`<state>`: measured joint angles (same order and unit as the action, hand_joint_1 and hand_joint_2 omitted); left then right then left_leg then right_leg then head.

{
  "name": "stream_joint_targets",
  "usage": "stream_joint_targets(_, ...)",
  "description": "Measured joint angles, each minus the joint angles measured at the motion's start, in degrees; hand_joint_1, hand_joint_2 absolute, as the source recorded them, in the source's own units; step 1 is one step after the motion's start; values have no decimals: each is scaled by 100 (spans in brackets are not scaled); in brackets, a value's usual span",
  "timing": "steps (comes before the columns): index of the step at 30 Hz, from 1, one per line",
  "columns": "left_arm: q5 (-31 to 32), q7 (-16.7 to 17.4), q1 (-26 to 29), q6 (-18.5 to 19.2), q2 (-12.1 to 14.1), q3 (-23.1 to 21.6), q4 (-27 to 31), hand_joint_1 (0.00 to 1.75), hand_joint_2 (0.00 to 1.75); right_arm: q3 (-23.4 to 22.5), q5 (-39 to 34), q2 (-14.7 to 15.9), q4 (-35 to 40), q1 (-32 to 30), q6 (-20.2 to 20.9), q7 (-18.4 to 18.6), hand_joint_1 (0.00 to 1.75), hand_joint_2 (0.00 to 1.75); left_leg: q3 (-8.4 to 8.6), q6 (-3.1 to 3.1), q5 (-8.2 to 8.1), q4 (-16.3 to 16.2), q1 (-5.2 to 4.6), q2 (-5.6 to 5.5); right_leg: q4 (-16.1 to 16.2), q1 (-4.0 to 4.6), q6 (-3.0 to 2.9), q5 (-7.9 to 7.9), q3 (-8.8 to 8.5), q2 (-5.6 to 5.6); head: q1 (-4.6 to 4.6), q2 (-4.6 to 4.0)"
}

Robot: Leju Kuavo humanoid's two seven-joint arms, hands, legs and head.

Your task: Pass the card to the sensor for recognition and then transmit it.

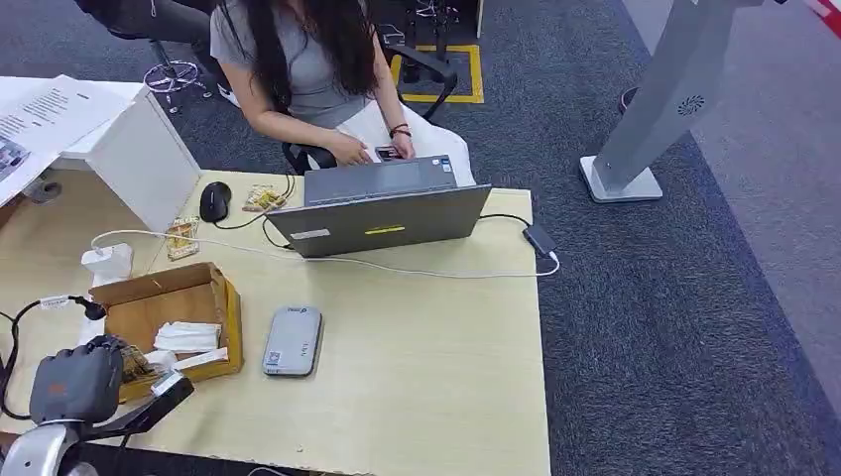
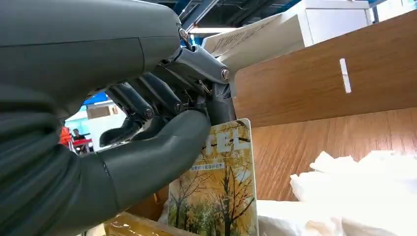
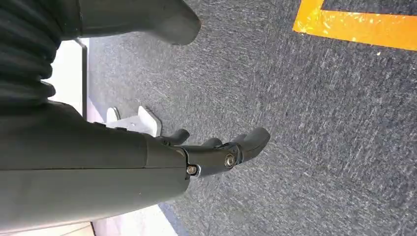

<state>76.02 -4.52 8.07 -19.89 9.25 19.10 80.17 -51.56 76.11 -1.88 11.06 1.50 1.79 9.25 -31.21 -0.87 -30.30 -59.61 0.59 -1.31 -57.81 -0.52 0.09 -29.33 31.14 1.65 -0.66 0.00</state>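
My left hand [image 1: 79, 382] sits at the near left corner of the cardboard box [image 1: 213, 288] on the table. Up close, that hand [image 2: 162, 123] pinches a card [image 2: 216, 191] printed with yellow autumn trees between the thumb and the dark fingers, inside the box. In the head view the card [image 1: 139, 369] peeks out beside the hand. The grey flat sensor [image 1: 293, 340] lies on the table just right of the box. My right hand [image 3: 216, 147] hangs over the dark carpet, fingers apart, holding nothing.
White tissues [image 1: 188, 337] lie in the box. A grey laptop [image 1: 382, 213] stands at the far side, with a person [image 1: 317, 59] seated behind it. A black mouse [image 1: 214, 200], white cables [image 1: 397, 266] and a white charger [image 1: 107, 261] lie on the table [image 1: 446, 377]. A grey stand [image 1: 664, 89] rises at right.
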Motion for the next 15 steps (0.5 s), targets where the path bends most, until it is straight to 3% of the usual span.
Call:
stream_joint_targets(8,-11,-48,0,-22,0,0,0,175,175,-11,11,0,0,1,13,-63,0,175,0,0,0,0,0,0,0,0,0,0,0,0,0,0)
stream_joint_targets(15,-57,-166,-25,-297,7,-79,127,175,175,-35,74,0,0,5,44,-87,0,175,1,0,0,-1,0,0,0,0,0,0,2,0,0,0)
